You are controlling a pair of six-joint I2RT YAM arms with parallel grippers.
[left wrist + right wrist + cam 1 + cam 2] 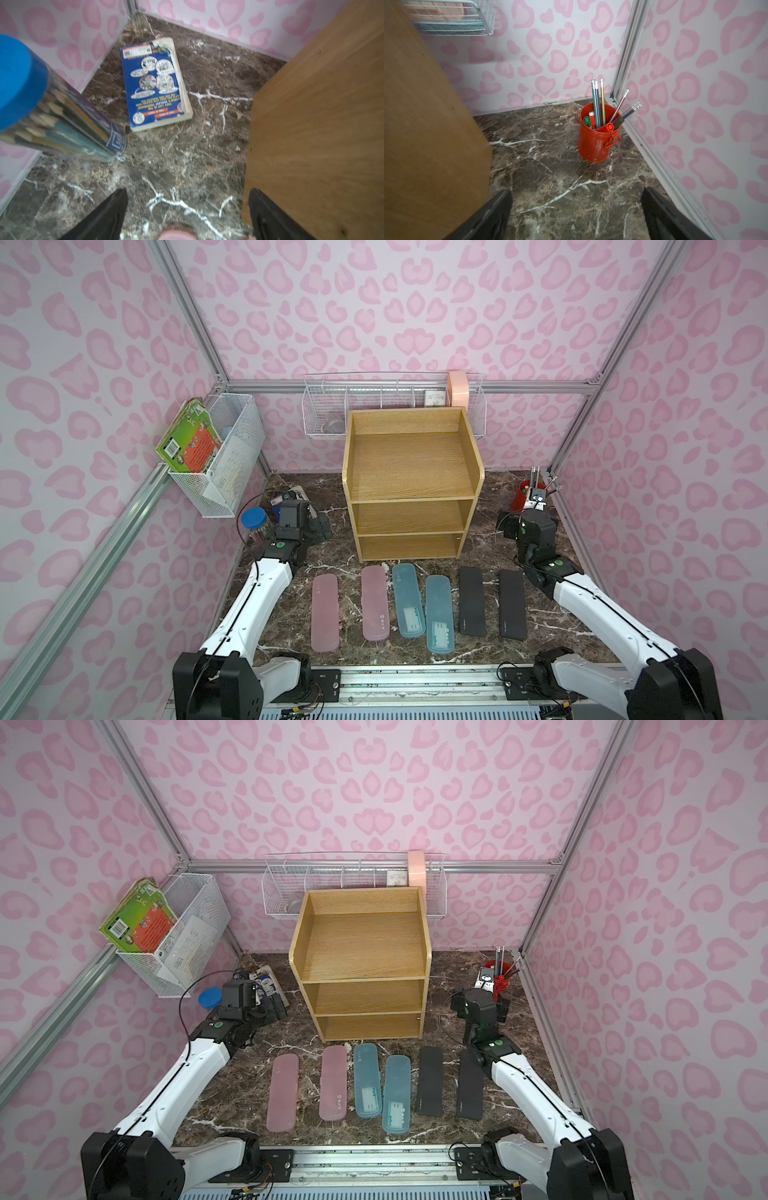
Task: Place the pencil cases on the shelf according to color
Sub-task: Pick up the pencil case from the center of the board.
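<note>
Six pencil cases lie side by side on the marble in front of the shelf (411, 472): two pink (325, 612) (375, 602), two teal (409, 599) (438, 614), two black (472, 600) (513, 605). All three tiers of the oak shelf are bare. My left gripper (188, 200) hangs open over the marble left of the shelf, nothing between its fingers. My right gripper (576, 200) is open and holds nothing, right of the shelf. Both grippers are behind the row of cases, apart from them.
A blue-lidded tube of pencils (20, 83) and a blue book (154, 83) sit by the left gripper. A red cup of pencils (596, 137) stands in the back right corner. White wire baskets hang on the left wall (224, 456) and back wall (328, 410).
</note>
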